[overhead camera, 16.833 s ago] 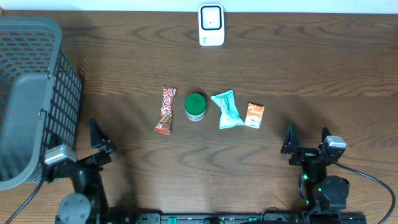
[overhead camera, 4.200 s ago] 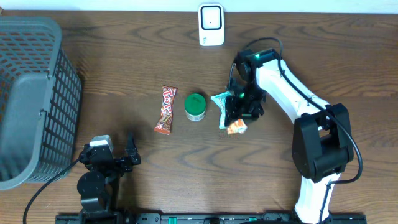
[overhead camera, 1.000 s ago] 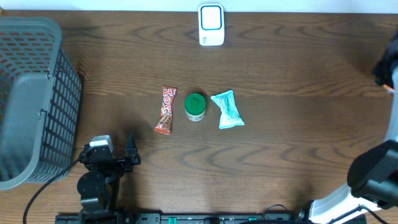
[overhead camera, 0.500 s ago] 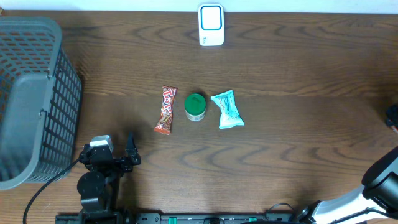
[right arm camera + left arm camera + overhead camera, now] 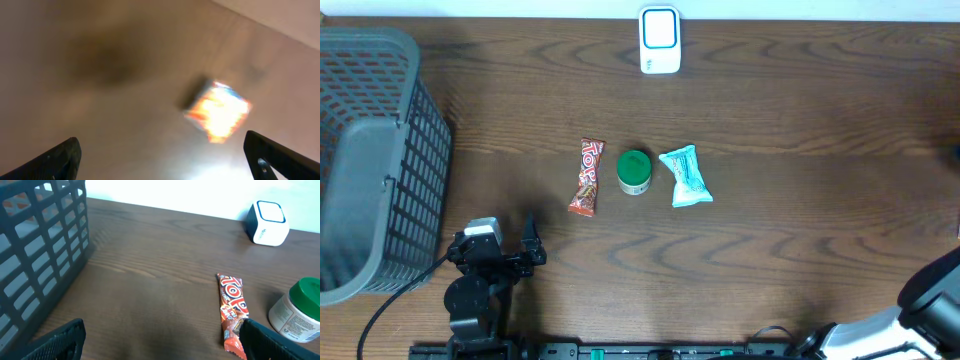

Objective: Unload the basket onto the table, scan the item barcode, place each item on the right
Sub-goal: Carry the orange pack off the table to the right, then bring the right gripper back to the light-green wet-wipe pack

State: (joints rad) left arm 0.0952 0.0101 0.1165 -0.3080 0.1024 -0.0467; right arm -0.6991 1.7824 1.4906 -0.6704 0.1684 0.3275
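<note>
Three snacks lie mid-table: a red candy bar point(image 5: 231, 307) reading "TOP", a green-lidded jar point(image 5: 634, 171) and a blue packet point(image 5: 685, 176). The left claw point(image 5: 162, 330) and right claw point(image 5: 161, 145) gape empty. The orange packet point(image 5: 218, 112), too blurred to read, sits ahead between the right claw's spread fingers, touching neither.

the orange packet point(image 5: 218, 112) is a blurred smear in the right wrist view, print unreadable; the mesh basket point(image 5: 425, 140) is cropped at overhead's left edge.

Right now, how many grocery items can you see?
4: a candy bar, a green-lidded jar and a blue packet in a row mid-table; a blurred orange packet shows only on the right wrist camera.
</note>
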